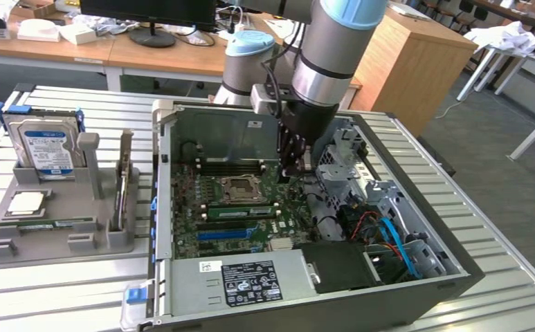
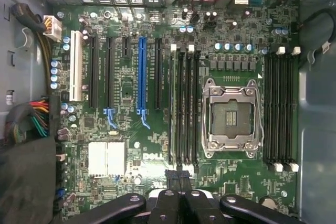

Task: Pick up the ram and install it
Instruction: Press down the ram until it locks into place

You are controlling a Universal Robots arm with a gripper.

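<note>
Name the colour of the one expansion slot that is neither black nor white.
The slot is blue, clearest in the wrist view.

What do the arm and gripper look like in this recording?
The silver-grey tubular arm has light-blue joint caps and black bands at the joints. A small grey box sits at its wrist. The black gripper shows silver bolt heads in the wrist view.

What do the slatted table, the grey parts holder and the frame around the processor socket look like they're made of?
Slatted table: probably aluminium, pale silvery ribs with a soft sheen. Parts holder: likely matte plastic, flat uniform grey without glints. Socket frame: bright metal, perhaps steel, with sharp highlights along its edges.
</note>
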